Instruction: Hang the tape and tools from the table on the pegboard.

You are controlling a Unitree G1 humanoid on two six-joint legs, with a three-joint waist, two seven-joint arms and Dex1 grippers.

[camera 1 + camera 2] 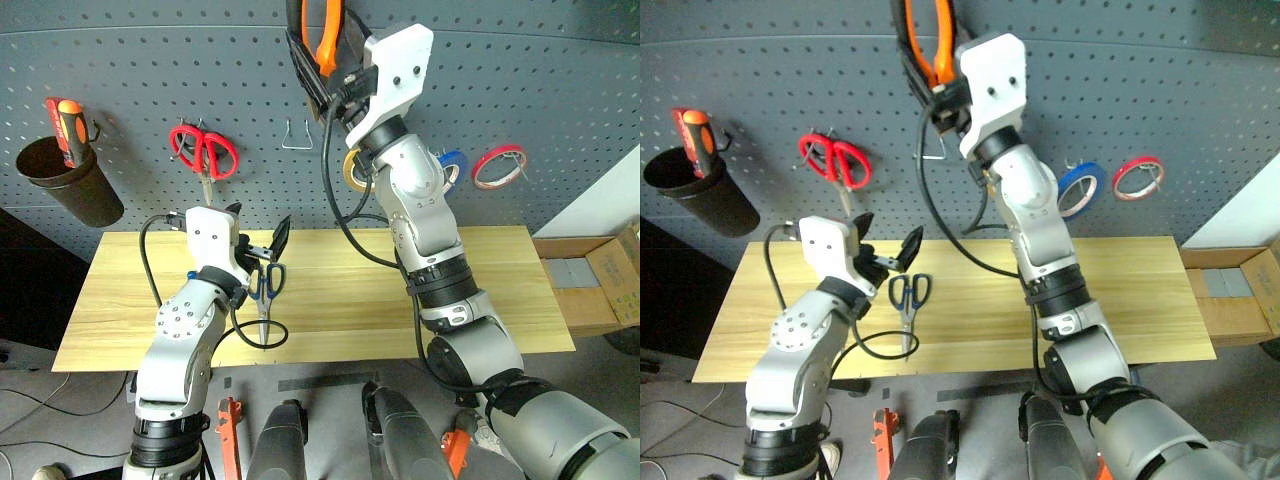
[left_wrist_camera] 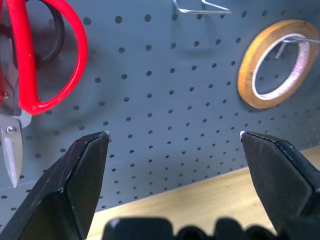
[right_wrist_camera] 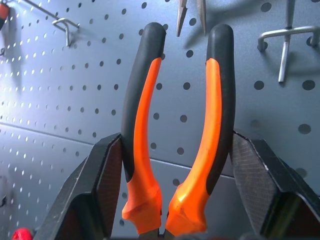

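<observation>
Across the back of the scene stood the large dark grey pegboard [image 1: 560, 90], dotted with small holes and metal hooks, and below it lay the long counter [image 1: 500, 290] of light yellowish wood planks. High against the pegboard, the right gripper [image 3: 170, 190] was clamped on the orange-and-black-handled pliers [image 3: 175, 125], its two black fingers pressing the handles from either side, the handle ends pointing up the panel. Lower and to the left, the left gripper [image 2: 175, 145] hung above the counter with its fingers spread wide and nothing between them. Just beside that gripper, the blue-handled scissors [image 1: 908, 300] with steel blades lay flat on the counter. On the pegboard hung the thin blue ring-shaped tape roll [image 1: 1080, 185], between a yellow tape roll [image 2: 277, 62] and a red tape roll [image 1: 1138, 177], while red-handled scissors [image 1: 204, 155] hung further left.
</observation>
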